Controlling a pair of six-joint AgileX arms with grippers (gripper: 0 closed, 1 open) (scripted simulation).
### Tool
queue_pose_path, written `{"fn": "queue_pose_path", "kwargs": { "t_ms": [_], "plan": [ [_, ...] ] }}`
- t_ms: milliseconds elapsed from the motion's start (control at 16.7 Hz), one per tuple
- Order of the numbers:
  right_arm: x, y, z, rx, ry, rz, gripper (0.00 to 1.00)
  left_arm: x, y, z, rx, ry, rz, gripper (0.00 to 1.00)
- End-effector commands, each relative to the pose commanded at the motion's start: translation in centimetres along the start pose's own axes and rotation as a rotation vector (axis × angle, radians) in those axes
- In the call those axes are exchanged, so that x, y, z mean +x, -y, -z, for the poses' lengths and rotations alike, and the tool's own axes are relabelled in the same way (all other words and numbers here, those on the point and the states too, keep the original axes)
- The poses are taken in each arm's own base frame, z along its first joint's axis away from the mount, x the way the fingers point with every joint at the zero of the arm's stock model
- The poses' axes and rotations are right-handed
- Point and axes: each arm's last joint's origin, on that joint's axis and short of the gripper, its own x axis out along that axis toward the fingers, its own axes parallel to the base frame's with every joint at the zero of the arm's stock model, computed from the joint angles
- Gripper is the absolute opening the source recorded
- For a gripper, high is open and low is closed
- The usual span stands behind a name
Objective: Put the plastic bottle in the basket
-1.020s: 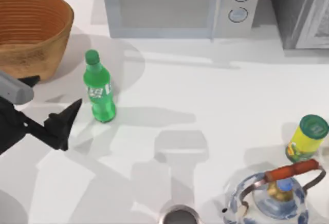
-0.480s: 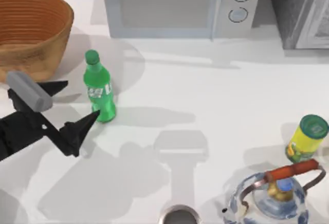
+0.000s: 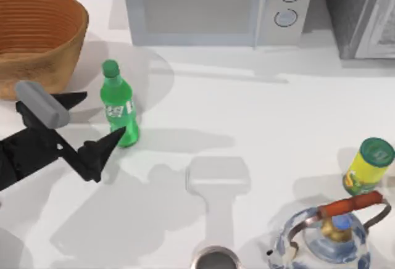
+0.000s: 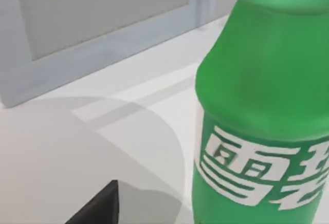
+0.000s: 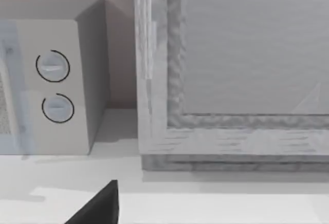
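Observation:
The plastic bottle [image 3: 119, 107] stands upright at the table's left, bright green with a green cap and a white-and-green label. My left gripper [image 3: 95, 120] is open just left of it. One dark fingertip [image 3: 116, 137] reaches the bottle's base on the near side, and the other fingertip [image 3: 75, 99] lies farther left, apart from it. In the left wrist view the bottle [image 4: 257, 106] looms very close, with one fingertip [image 4: 97, 208] at the frame's edge. The basket [image 3: 37, 34], tan-brown wicker, sits at the far left corner. A dark part of my right gripper [image 5: 97, 208] shows in its wrist view.
A grey microwave [image 3: 210, 7] stands along the back, with a grey cabinet [image 3: 364, 10] at the back right. A yellow green-lidded canister [image 3: 368, 167] and a blue-and-white kettle [image 3: 327, 238] occupy the front right. A metal cup [image 3: 215, 260] sits at the front edge.
My left gripper has moved right and toward the back, closing in on the bottle until its near fingertip reaches the bottle's base. The bottle has not moved.

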Motion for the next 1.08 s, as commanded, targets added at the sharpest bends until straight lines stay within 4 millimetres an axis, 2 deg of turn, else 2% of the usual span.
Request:
{"fn": "queue_pose_path", "kwargs": {
  "t_ms": [360,660,1080],
  "plan": [
    [0.0,0.0,0.0,0.0,0.0,0.0,1.0,5.3,0.0,0.1,0.0,0.0,-0.001,1.0],
    [0.0,0.0,0.0,0.0,0.0,0.0,1.0,5.9,0.0,0.2,0.0,0.0,0.0,1.0],
    [0.0,0.0,0.0,0.0,0.0,0.0,1.0,5.9,0.0,0.2,0.0,0.0,0.0,0.47]
  ]
}}
